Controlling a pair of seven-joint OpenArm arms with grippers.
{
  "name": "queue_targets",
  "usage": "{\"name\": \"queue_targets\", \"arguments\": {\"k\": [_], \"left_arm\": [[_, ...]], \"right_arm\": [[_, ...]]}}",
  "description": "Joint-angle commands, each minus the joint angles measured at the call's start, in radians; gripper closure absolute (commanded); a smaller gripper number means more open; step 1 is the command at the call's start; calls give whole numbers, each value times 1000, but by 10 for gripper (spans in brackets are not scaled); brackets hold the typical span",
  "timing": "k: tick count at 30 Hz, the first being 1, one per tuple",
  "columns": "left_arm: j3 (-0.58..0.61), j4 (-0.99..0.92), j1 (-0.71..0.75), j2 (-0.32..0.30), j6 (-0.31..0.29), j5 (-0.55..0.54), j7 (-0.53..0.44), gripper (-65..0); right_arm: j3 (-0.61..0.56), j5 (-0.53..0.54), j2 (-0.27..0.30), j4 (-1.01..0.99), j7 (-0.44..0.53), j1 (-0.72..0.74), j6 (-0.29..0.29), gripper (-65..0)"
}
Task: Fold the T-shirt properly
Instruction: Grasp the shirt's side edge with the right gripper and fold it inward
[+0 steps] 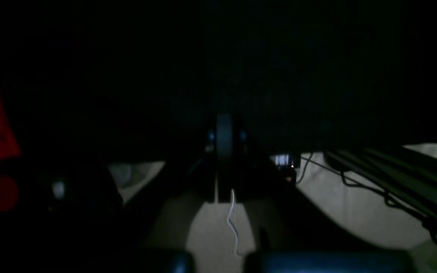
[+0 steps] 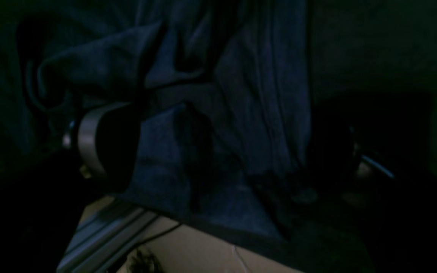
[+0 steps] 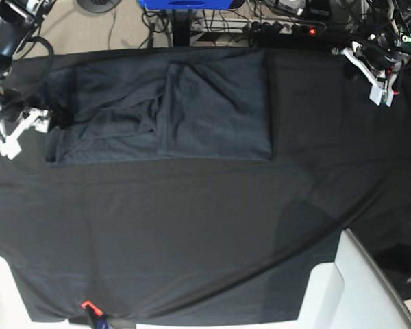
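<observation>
black arms with white gripper (image 3: 17,133) fingers, loose black cables, grey metal ring

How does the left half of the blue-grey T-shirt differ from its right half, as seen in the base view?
In the base view, the left half of the dark blue-grey knit T-shirt is rumpled, with creases and a loose edge. The right half is a smooth, flat rectangular panel folded over, lying on top. Both rest on the black tablecloth.

My left wrist view is nearly black; can't make out my left gripper (image 3: 378,86) there. Right wrist view dim, T-shirt (image 2: 218,125) cut off at top edge, fingers not discernible. Base view crops both my arms at the top corners.
</observation>
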Motion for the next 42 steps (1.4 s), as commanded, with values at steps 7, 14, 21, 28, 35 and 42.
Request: {"name": "queue_targets", "arguments": {"k": [7, 14, 21, 28, 35, 42], "left_arm": [[-6, -1, 0, -15, -6, -10, -14, 0], [-6, -1, 0, -15, -6, -10, -26, 0], [0, -19, 9, -15, -6, -10, -91, 0], [0, -41, 8, -15, -6, -10, -94, 0], [-4, -41, 8, -15, -6, -10, -95, 0], [0, -41, 8, -15, -6, -10, -95, 0]], "right_arm": [[-85, -6, -40, 4, -9, 1, -1, -650], [-86, -9, -58, 4, -9, 1, -1, -650], [-172, -8, -63, 8, -9, -30, -1, -507], [-189, -11, -86, 2, 34, -36, -1, -504], [-191, -14, -88, 2, 34, -34, -1, -417], [-189, -14, -86, 2, 34, -34, -1, -237]]}}
